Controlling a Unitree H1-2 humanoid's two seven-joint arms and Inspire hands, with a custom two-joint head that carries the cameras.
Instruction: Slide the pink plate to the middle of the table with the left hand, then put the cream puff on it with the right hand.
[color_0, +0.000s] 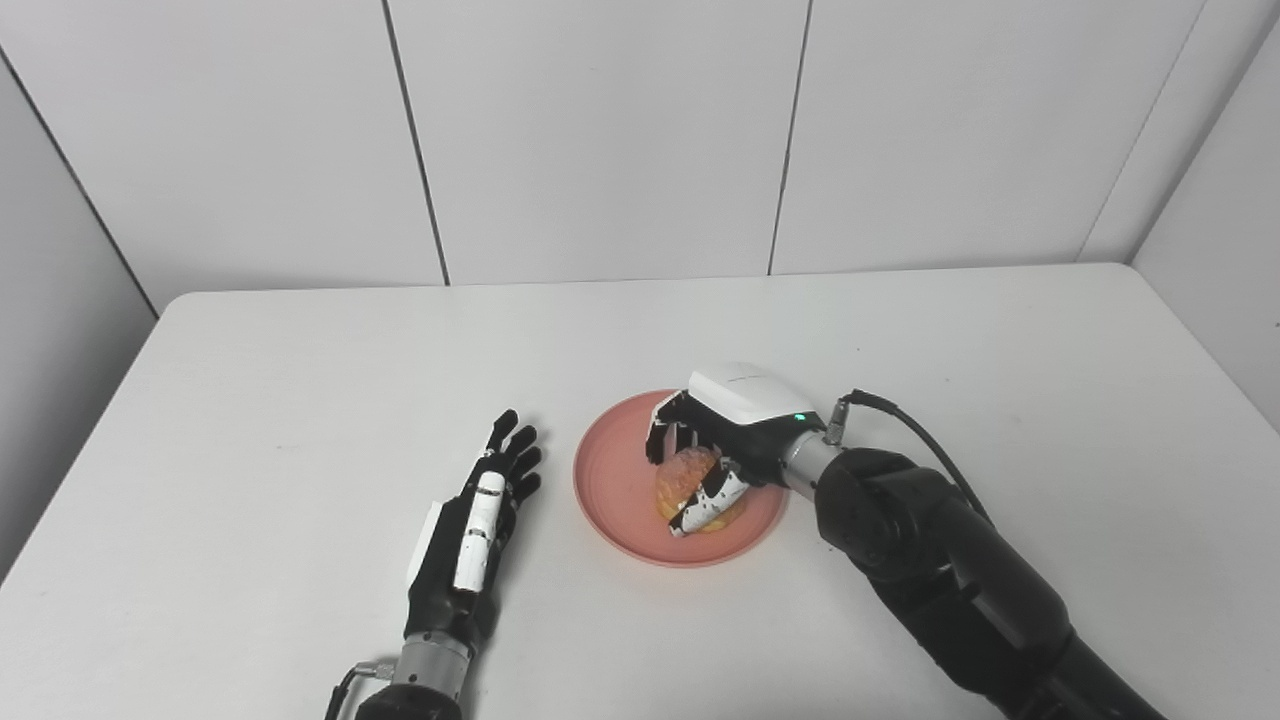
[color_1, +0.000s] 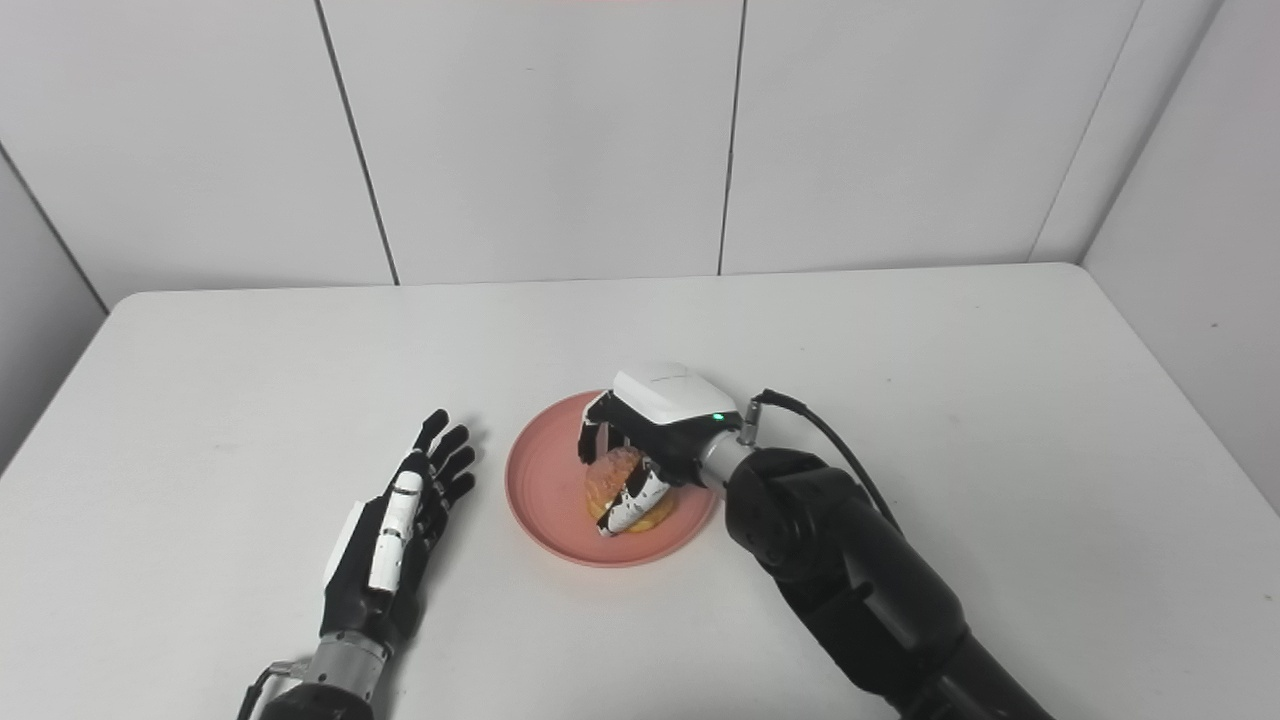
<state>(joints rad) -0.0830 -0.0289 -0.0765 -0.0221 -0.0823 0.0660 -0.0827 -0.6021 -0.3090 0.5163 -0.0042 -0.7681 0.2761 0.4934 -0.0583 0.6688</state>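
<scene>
The pink plate (color_0: 615, 478) lies near the middle of the white table (color_0: 300, 380). A golden cream puff (color_0: 684, 478) sits on the plate's right half, and my right hand (color_0: 722, 428) is shut on it, fingers behind and thumb in front. The hand's white back covers the plate's far right rim. My left hand (color_0: 480, 525) rests on its side on the table just left of the plate, open with its fingers stretched out, not touching the rim. In the right eye view the same cream puff (color_1: 612, 478) shows between the fingers over the plate (color_1: 545, 480).
White wall panels (color_0: 600, 140) stand behind the table's far edge. A black cable (color_0: 915, 425) loops from my right wrist above the table on the right.
</scene>
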